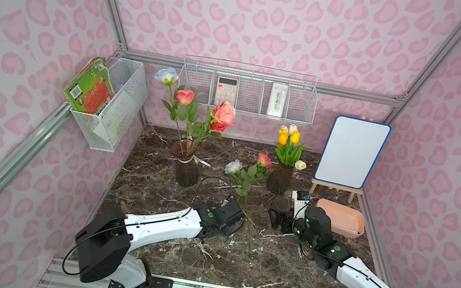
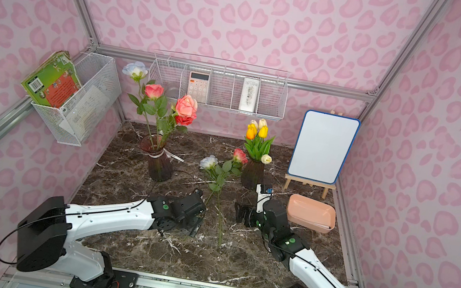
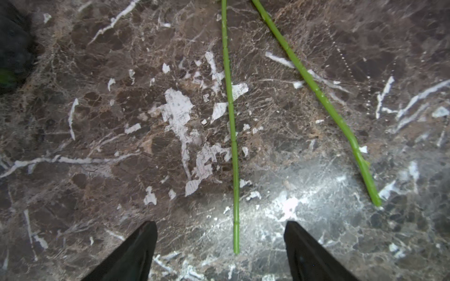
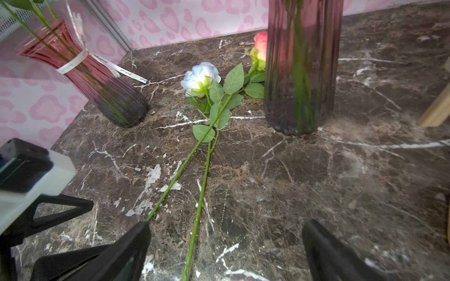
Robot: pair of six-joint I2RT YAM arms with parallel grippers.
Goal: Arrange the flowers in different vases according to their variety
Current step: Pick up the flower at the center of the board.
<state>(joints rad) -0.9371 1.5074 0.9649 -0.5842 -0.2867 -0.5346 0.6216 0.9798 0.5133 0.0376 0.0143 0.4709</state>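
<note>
Two roses lie on the marble table: a pale blue-white one [image 1: 233, 166] [image 4: 201, 77] and a pink-red one [image 1: 264, 159] [image 4: 260, 46]. Their green stems [image 3: 231, 121] run toward the front. My left gripper [image 3: 220, 222] is open low over the stem ends, with one thin stem end between its fingers and touching neither. My right gripper [image 1: 277, 218] [image 4: 226, 222] is open and empty, just right of the stems. The banded vase [image 1: 186, 166] holds several roses [image 1: 224, 114]. The other vase [image 1: 279, 179] holds tulips [image 1: 288, 135].
A peach tray [image 1: 341, 217] sits right of the right arm. A whiteboard on a wooden easel [image 1: 351, 153] stands at the back right. Wire baskets hang on the back wall [image 1: 247, 96] and the left wall [image 1: 111, 104].
</note>
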